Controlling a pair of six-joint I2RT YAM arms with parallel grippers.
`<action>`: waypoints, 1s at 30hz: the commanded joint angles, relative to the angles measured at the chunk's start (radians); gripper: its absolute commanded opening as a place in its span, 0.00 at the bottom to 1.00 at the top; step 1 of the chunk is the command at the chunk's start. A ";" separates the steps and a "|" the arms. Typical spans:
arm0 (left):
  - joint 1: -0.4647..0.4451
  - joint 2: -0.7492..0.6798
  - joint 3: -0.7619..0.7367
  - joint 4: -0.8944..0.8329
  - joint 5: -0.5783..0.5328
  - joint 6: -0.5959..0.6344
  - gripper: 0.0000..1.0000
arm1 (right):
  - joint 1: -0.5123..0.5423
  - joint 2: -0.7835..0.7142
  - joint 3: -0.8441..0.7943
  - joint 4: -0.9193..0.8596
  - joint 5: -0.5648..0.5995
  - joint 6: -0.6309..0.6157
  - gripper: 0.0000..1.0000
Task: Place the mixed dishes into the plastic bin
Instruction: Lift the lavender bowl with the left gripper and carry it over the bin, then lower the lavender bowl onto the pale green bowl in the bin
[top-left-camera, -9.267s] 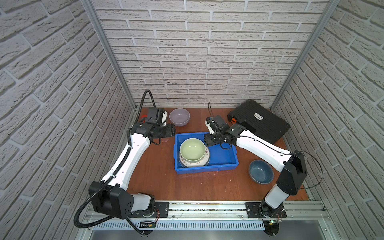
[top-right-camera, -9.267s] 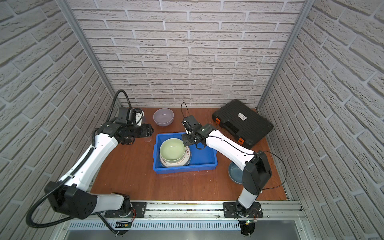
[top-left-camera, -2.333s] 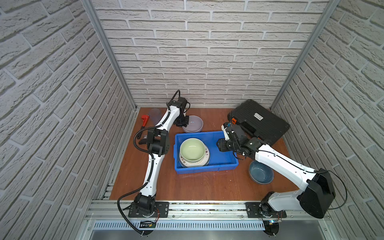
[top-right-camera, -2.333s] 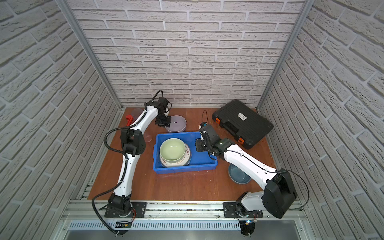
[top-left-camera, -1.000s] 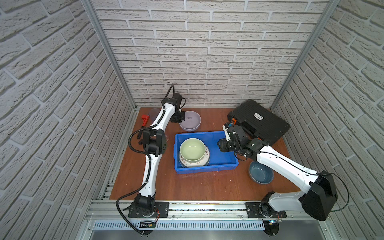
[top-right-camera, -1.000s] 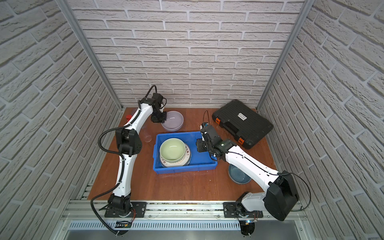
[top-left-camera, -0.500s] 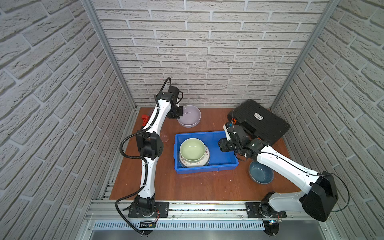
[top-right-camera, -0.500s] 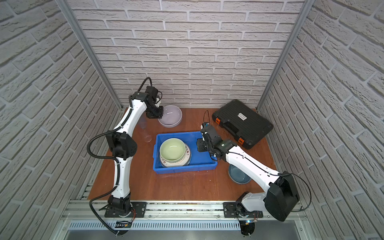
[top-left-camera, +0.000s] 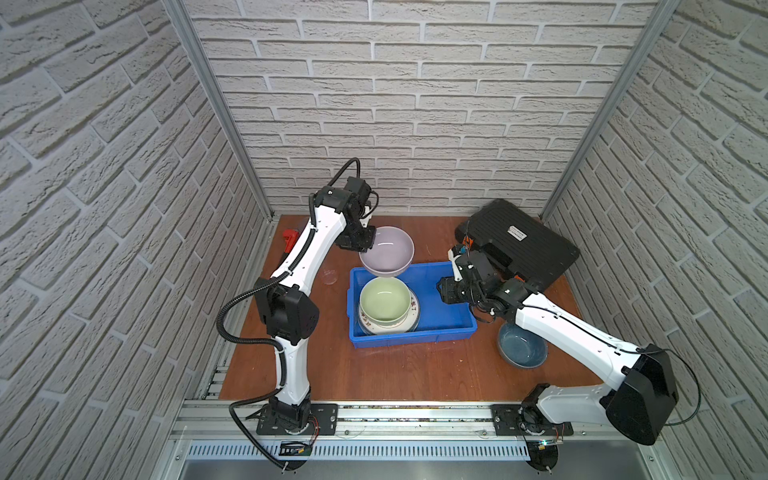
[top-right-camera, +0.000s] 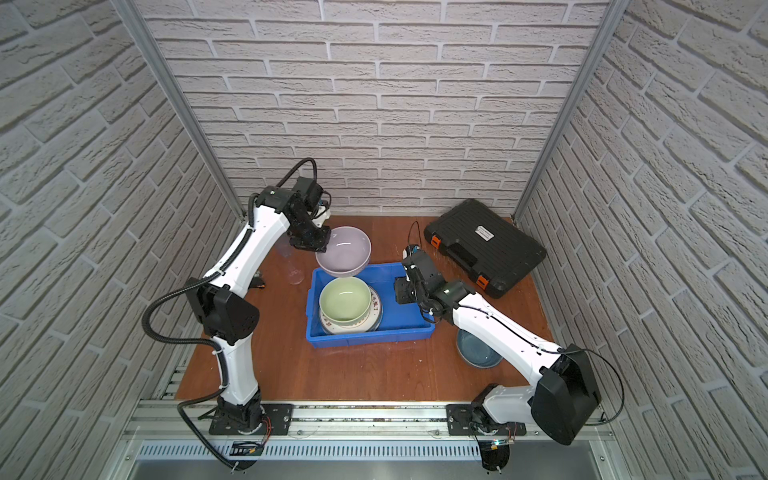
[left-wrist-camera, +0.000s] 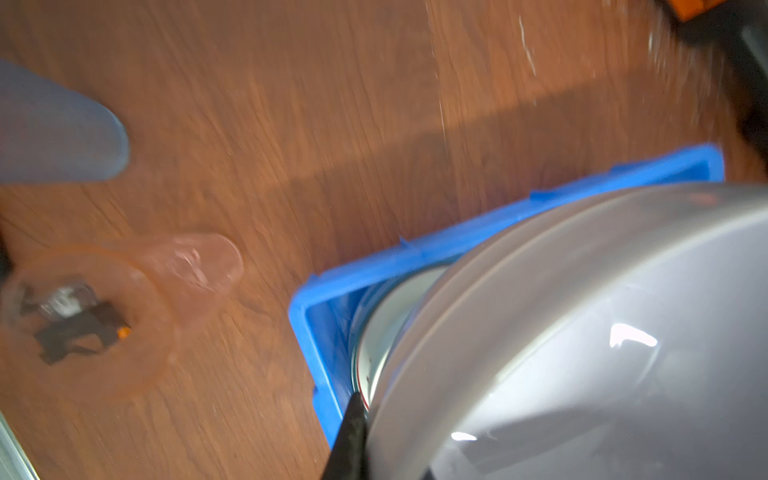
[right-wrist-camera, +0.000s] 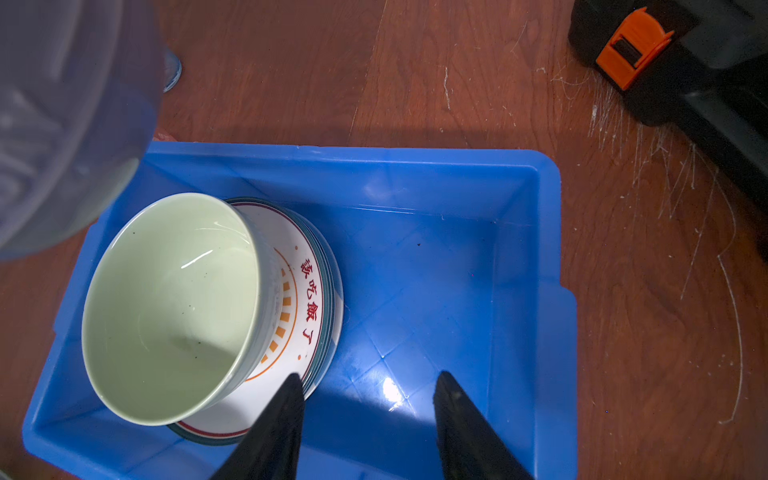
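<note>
Occupying the bin (top-left-camera: 444, 321), green bowl (top-left-camera: 384, 299) on plates (top-left-camera: 414, 311) sits below lilac bowl (top-left-camera: 388, 251) clamped in left jaws; right jaws apart.

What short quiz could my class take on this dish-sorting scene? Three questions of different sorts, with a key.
1. True or false: the lilac bowl rests on the table.
2. What lies under the pale green bowl in the blue bin? A) stacked plates B) a tumbler C) nothing
3. Fill in: the open right gripper holds ____.
Key: 1 false, the left gripper holds it lifted over the bin's rim; 2 A; 3 nothing.
</note>
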 joint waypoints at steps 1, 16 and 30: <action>-0.024 -0.101 -0.089 0.027 0.029 -0.001 0.00 | 0.001 -0.027 -0.018 0.034 0.016 0.010 0.53; -0.071 -0.350 -0.558 0.279 0.027 -0.088 0.00 | 0.002 0.000 -0.013 0.058 0.008 0.024 0.53; -0.077 -0.350 -0.669 0.412 0.030 -0.098 0.00 | 0.001 0.008 -0.010 0.062 -0.002 0.030 0.53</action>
